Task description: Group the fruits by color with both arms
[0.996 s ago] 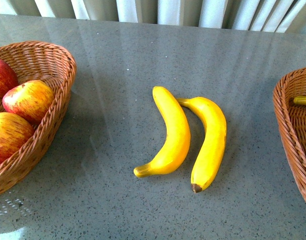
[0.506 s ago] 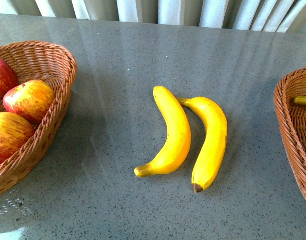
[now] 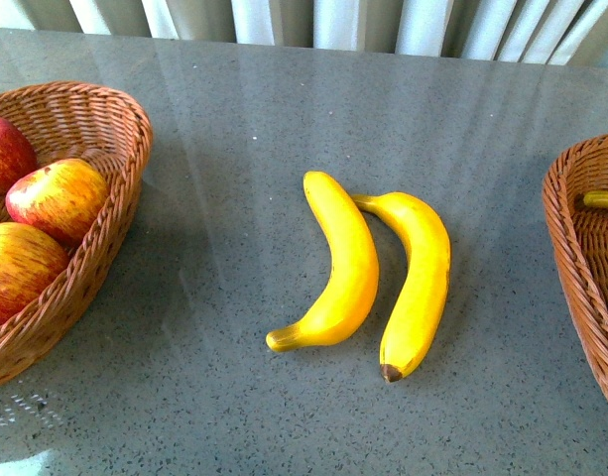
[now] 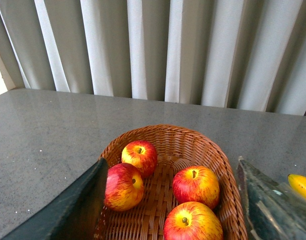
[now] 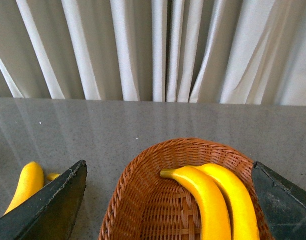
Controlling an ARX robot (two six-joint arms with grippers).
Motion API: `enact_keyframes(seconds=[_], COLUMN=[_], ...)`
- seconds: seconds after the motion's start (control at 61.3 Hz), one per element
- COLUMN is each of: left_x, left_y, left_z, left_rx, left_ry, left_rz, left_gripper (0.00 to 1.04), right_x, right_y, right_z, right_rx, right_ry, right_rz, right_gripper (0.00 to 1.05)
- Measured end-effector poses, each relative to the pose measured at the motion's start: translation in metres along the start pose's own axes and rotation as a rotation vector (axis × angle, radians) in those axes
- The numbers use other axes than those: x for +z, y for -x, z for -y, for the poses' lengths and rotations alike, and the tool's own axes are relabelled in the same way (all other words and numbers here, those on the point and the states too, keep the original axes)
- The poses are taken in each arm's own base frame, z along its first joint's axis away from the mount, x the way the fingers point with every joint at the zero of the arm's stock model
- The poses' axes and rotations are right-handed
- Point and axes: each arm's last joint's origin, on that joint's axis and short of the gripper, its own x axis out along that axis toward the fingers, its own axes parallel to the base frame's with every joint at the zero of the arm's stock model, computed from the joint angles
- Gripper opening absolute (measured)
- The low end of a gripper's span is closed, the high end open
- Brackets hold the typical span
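Directly ahead of the left end effector [image 4: 171,162] sits the apple basket [image 4: 220,165] with four red apples [image 4: 195,185] in it. The fingers [image 4: 78,205] of this end effector stand wide apart and hold nothing. Ahead of the right end effector [image 5: 168,164], which is equally wide and empty, lies the banana basket [image 5: 138,175] with two stored bananas [image 5: 207,200].

The red side looks finished. By my reading, what is left are the two loose fruits on the desk [image 3: 234,129], lying between the two end effectors and well apart from both baskets. The left loose banana [image 3: 348,263] and the right loose banana [image 3: 423,283] curve side by side and touch at the right one's stem.

The right end effector seems the natural one for this step, since the yellow basket is on its side. It should take the right loose banana first, as that one is nearer. It should descend from above with the fingers across the fruit's width at mid-length, where a gap between the two fruits gives the inner finger room. The skin looks glossy, so closing on the thick middle should resist slipping better than a grasp near a tip. Lifting straight up before travelling keeps the neighbour from being dragged by the touching stem. The fruit should then be laid lengthwise beside the stored ones.
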Motion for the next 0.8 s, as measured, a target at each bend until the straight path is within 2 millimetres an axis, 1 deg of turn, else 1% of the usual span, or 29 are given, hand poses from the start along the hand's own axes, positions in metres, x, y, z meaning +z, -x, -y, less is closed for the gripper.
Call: enact_keyframes(seconds=[0.065,0.098,0.131,0.147,0.18,0.212,0.229,0.278,0.294,0.343,0.359,0.375,0.392,0.424,0.473,0.539,0.604,0.62,0.686,0.735,0.8], left_x=[0.000,0.000,0.000,0.000,0.000,0.000,0.000,0.000,0.000,0.000,0.000,0.000,0.000,0.000,0.000,0.000,0.000,0.000,0.000,0.000,0.000], left_y=[0.000,0.000,0.000,0.000,0.000,0.000,0.000,0.000,0.000,0.000,0.000,0.000,0.000,0.000,0.000,0.000,0.000,0.000,0.000,0.000,0.000], left_z=[0.000,0.000,0.000,0.000,0.000,0.000,0.000,0.000,0.000,0.000,0.000,0.000,0.000,0.000,0.000,0.000,0.000,0.000,0.000,0.000,0.000], left_rx=[0.000,0.000,0.001,0.002,0.000,-0.002,-0.001,0.000,0.000,0.000,0.000,0.000,0.000,0.000,0.000,0.000,0.000,0.000,0.000,0.000,0.000], left_ry=[0.000,-0.001,-0.002,-0.002,-0.002,-0.002,-0.003,-0.003,-0.003,-0.003,-0.003,-0.003,-0.003,-0.003,-0.003,-0.003,-0.003,-0.003,-0.003,-0.003,-0.003], left_rz=[0.000,0.000,0.000,0.000,0.000,0.000,0.000,0.000,0.000,0.000,0.000,0.000,0.000,0.000,0.000,0.000,0.000,0.000,0.000,0.000,0.000], left_gripper=[0.94,0.97,0.96,0.95,0.95,0.95,0.96,0.96,0.96,0.96,0.96,0.96,0.96,0.96,0.96,0.96,0.96,0.96,0.96,0.96,0.96], right_x=[0.000,-0.001,0.000,0.000,0.003,0.006,0.007,0.014,0.021,0.033,0.035,0.038,0.039,0.044,0.046,0.045,0.040,0.040,0.034,0.026,0.016], right_y=[0.000,0.000,-0.001,-0.001,-0.005,-0.010,-0.013,-0.027,-0.039,-0.064,-0.068,-0.077,-0.081,-0.097,-0.112,-0.142,-0.165,-0.168,-0.190,-0.204,-0.212], right_z=[0.000,0.000,0.000,0.001,0.003,0.004,0.004,0.006,0.008,0.012,0.012,0.013,0.014,0.014,0.012,-0.001,-0.020,-0.022,-0.050,-0.078,-0.101], right_rx=[0.000,0.023,0.141,0.170,0.283,0.350,0.383,0.467,0.487,0.476,0.472,0.467,0.463,0.461,0.467,0.521,0.577,0.580,0.610,0.633,0.638], right_ry=[0.000,0.015,0.059,0.065,0.066,0.050,0.051,0.044,0.052,0.084,0.087,0.094,0.096,0.103,0.108,0.080,0.054,0.052,0.067,0.089,0.114], right_rz=[0.000,-0.024,-0.186,-0.239,-0.419,-0.512,-0.527,-0.563,-0.564,-0.552,-0.551,-0.551,-0.552,-0.556,-0.565,-0.630,-0.691,-0.697,-0.734,-0.764,-0.789], right_gripper=[0.96,0.96,0.96,0.96,0.96,0.96,0.96,0.96,0.96,0.96,0.96,0.96,0.96,0.96,0.96,0.96,0.96,0.96,0.96,0.96,0.96])
